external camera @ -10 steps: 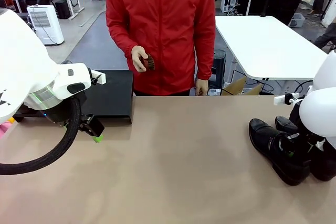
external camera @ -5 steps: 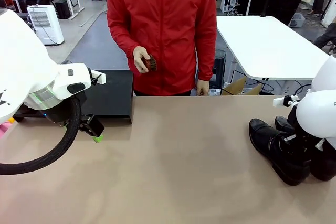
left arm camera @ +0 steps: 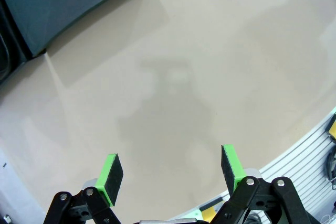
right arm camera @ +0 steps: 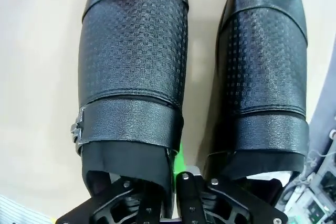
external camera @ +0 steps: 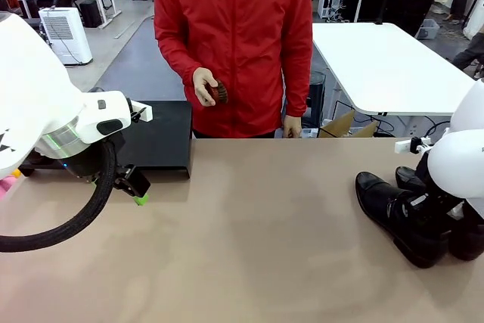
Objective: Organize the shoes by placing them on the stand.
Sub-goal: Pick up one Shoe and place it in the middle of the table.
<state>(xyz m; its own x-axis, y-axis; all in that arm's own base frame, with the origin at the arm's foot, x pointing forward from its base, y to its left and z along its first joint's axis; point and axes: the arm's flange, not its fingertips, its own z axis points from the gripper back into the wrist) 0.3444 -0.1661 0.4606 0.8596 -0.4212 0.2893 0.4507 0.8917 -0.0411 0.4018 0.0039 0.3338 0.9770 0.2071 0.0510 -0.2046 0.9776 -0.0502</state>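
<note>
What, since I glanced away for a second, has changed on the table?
The right gripper closed on the collar of the shoe nearer mid-table, which shifted slightly toward the robot's left. The second shoe, the open left gripper and the stand stayed put.

No text, label, brand or number can be read anywhere. The black marks on the left arm's white shell are cut off by the picture's left edge and cannot be made out as letters.
</note>
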